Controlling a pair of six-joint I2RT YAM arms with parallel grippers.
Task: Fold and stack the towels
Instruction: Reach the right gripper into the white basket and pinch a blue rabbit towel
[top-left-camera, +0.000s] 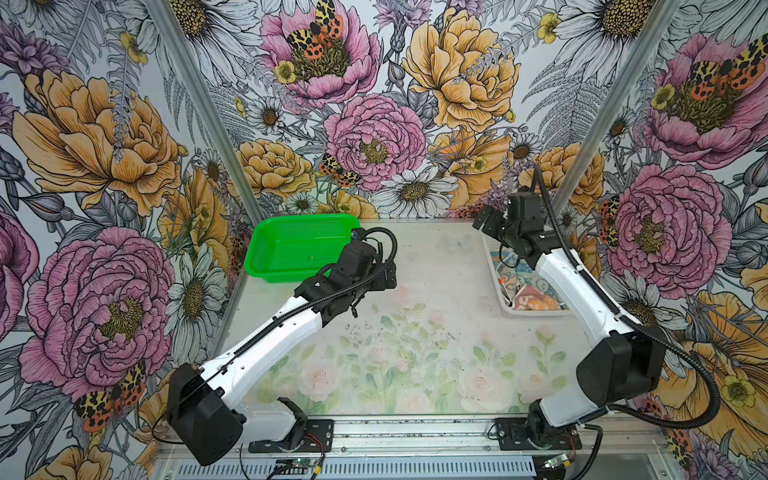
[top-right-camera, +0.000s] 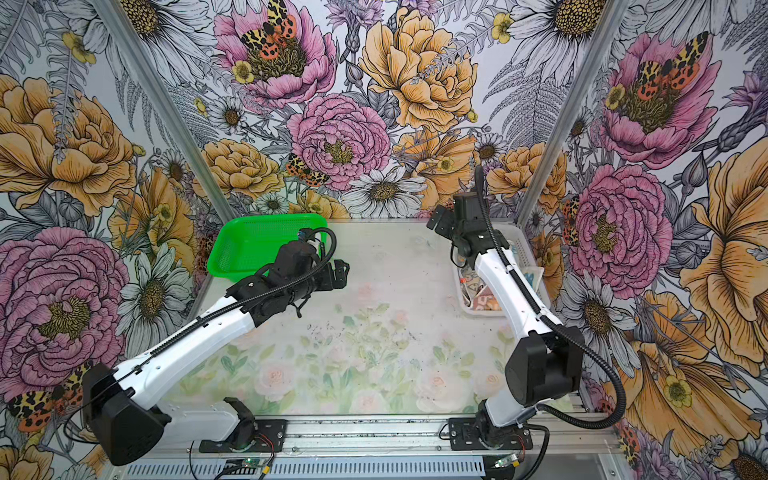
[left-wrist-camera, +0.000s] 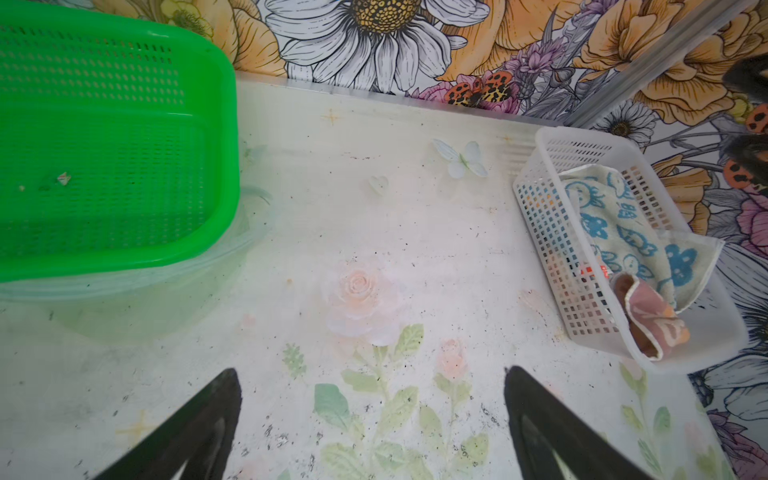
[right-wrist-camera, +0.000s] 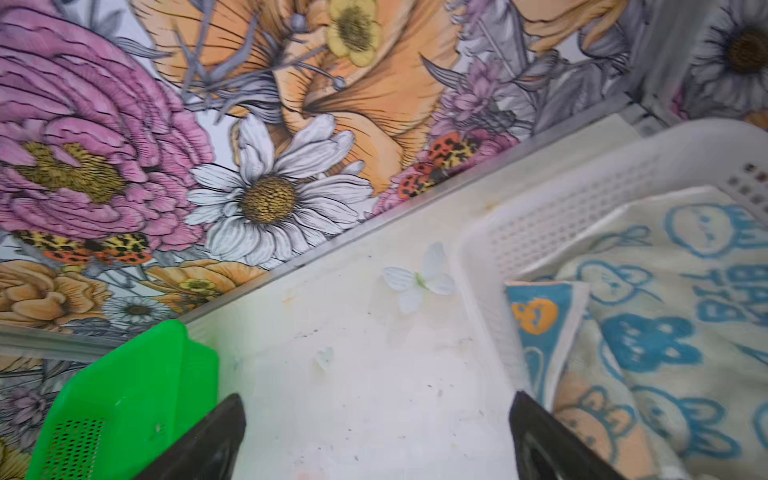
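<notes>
1. Terry towels are lying crumpled inside the white basket. The cream one is on top, the orange one is bunched inside its near end, and the blue one is tucked against its wall.
2. Right jaws are hanging wide open and empty above the basket's far end. Left jaws, also open and empty, are hovering well away from it, nearer the green basket.
3. I'm judging a pick comes next, so I'm aiming to pinch only the cream towel's top fold, clear of the mesh.
4. In both top views the right arm is hiding much of the basket, so I'm not seeing how the towels are tangling underneath.
</notes>
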